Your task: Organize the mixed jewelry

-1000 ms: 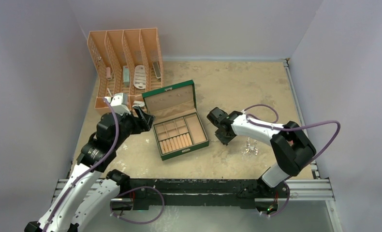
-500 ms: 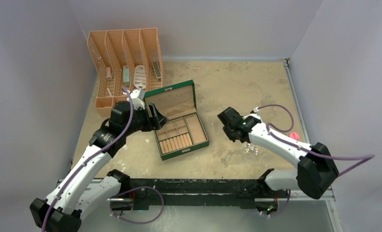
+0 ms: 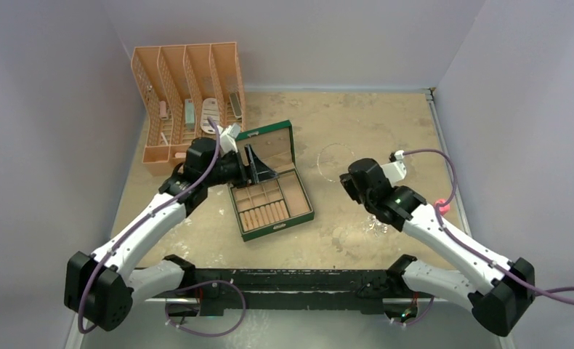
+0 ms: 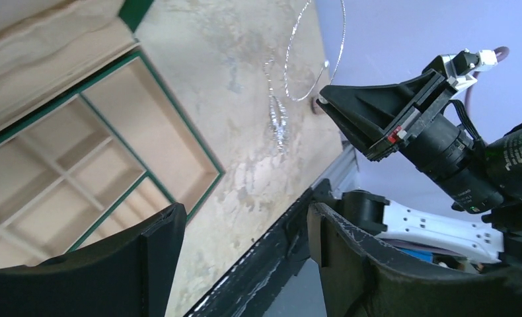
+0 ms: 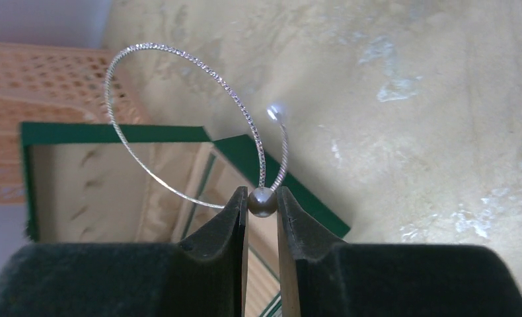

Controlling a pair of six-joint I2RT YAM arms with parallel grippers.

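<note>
Where the bench point(image 3: 357, 116) lies nearest the arm bases, a small silvery glittering chain cluster point(image 3: 376, 225) is seen lying loose on the mottled tan surface, next to the right arm in the overhead view. A small pink-capped bottle point(image 3: 442, 207) is glimpsed just past that arm, towards the right edge.

Further in, the right jaws are closed almost fully on a dark round bead point(image 5: 261, 201) at one end of a thin silvery wire hoop point(image 5: 154, 45). The hoop is held out beyond the tips, and its other end is finished with a pale bead point(image 5: 276, 112). It is positioned to the right of an open green jewellery box with a beige lining point(image 3: 277, 226), apart from it; it clears the bench.

The box's base is divided into small compartments, with a row of padded ring rolls point(image 3: 264, 216) along its near side, and its lid is stood up at the far side. The left jaws are spread wide over the far compartments, in front of the lid, and nothing is held between them.

At the far left, a peach plastic slotted rack point(image 3: 186, 80) is stood by the wall, with a few small items in its slots.
</note>
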